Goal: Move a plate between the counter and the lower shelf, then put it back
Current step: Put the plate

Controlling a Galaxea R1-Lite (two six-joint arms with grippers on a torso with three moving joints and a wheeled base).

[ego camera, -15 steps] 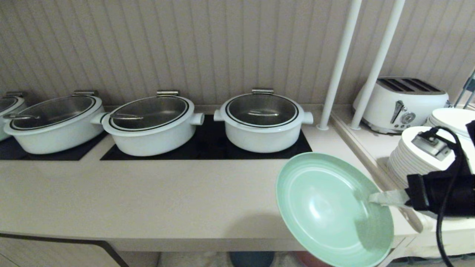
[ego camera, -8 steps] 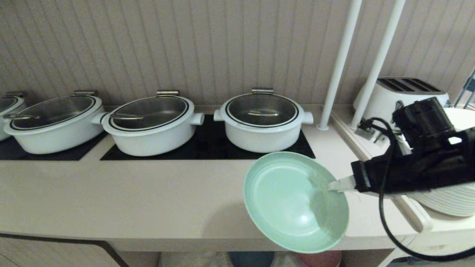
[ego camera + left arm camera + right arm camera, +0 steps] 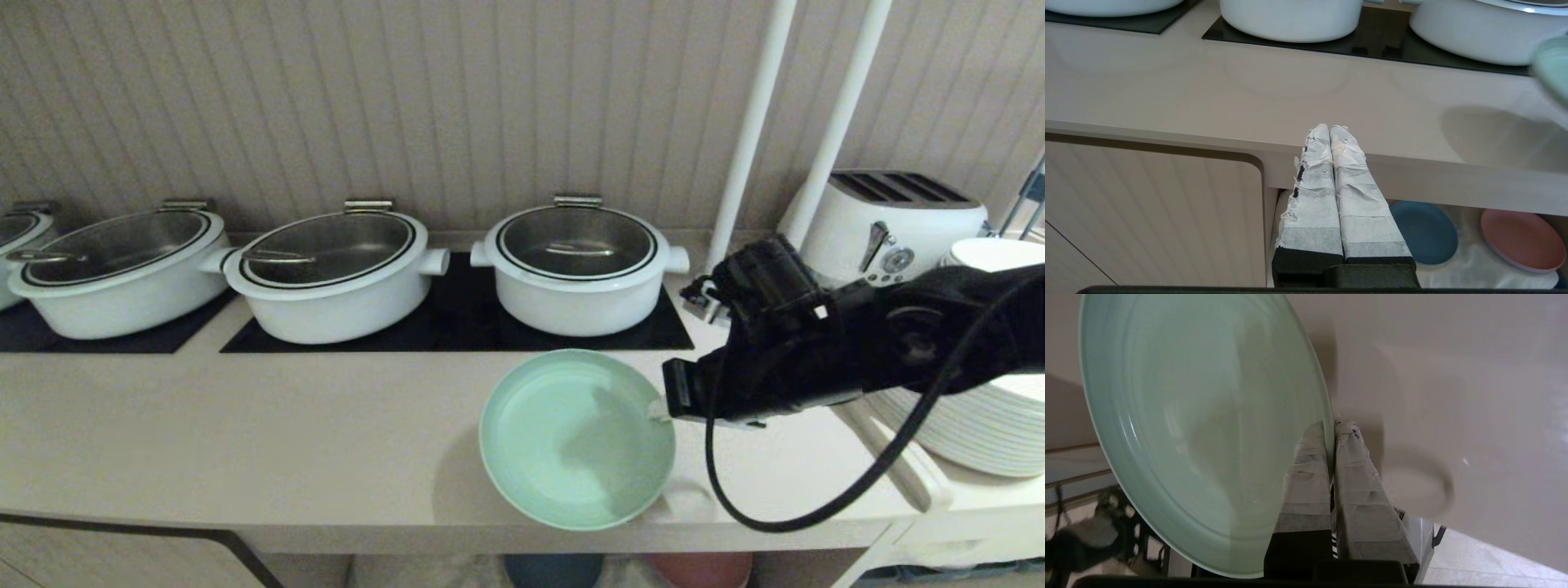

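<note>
The mint-green plate [image 3: 571, 437] hangs close above the front part of the beige counter [image 3: 286, 433], nearly level, casting a shadow on the slab. My right gripper [image 3: 657, 408] is shut on the plate's right rim. In the right wrist view the rim of the plate [image 3: 1200, 416] sits pinched between the taped fingers of the right gripper [image 3: 1331, 426]. My left gripper [image 3: 1329, 128] is shut with nothing in it, parked before the counter's [image 3: 1249, 94] front edge. The lower shelf [image 3: 1470, 265], lined with off-white cloth, lies under the counter. An edge of the plate [image 3: 1553, 67] shows there too.
Three white pots with glass lids, the nearest one [image 3: 578, 265], stand on black hob panels behind the plate. A blue plate [image 3: 1423, 232] and a pink plate [image 3: 1521, 241] lie on the lower shelf. At the right are stacked white plates [image 3: 980, 433], a toaster [image 3: 890, 224] and two white poles [image 3: 747, 139].
My right arm has swung left and forward, carrying the plate from off the counter's front right corner to over the counter. The plate has gone from steeply tilted to almost level.
</note>
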